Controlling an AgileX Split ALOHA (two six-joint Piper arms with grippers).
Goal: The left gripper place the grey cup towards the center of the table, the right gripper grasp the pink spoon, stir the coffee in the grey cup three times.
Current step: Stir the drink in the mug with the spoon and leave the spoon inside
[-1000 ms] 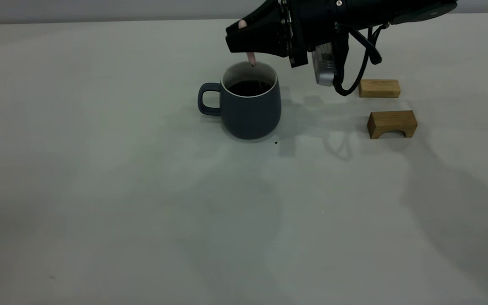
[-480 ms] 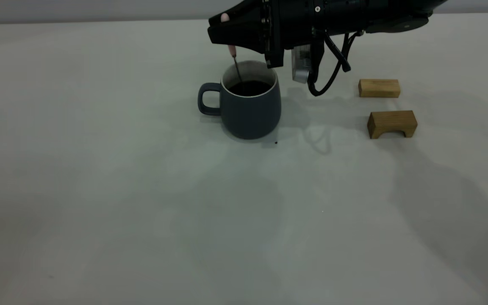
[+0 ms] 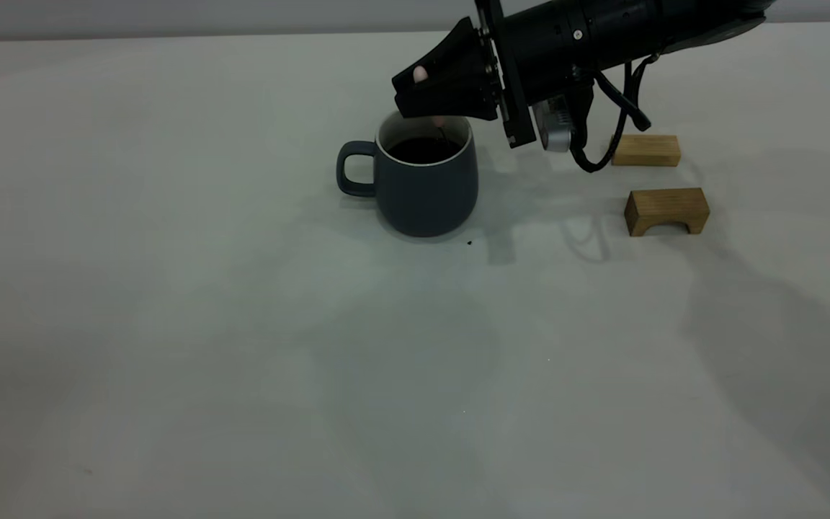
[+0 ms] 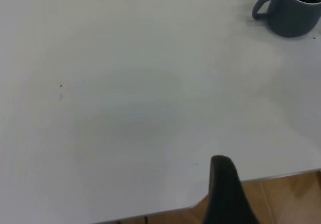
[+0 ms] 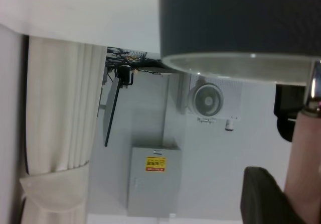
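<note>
One mug (image 3: pixel 426 184) of coffee (image 3: pixel 424 149) is sitting near the middle of the worktop (image 3: pixel 170 324). The right gripper (image 3: pixel 429 90) is hanging over its rim, fingers clamping the pink spoon (image 3: pixel 421 73), whose neck is dipping into the mug. The left gripper's (image 4: pixel 228 194) fingers: cannot tell.

Exterior view: looks from arms' own side across pale grey-white matte table (image 3: pixel 242 324), raised and angled down, far edge along top, mid-distance.

Left wrist view: looks down over table (image 4: pixel 125 108) from beyond near edge, far off; rounded dark slate-grey mug with loop handle (image 4: pixel 293 10) small at frame corner.

Right wrist view: pressed close against same mug (image 5: pixel 241 23), rolled over, aimed past table edge at room wall.

Shared by all three: mug (image 3: pixel 426 184).
</note>
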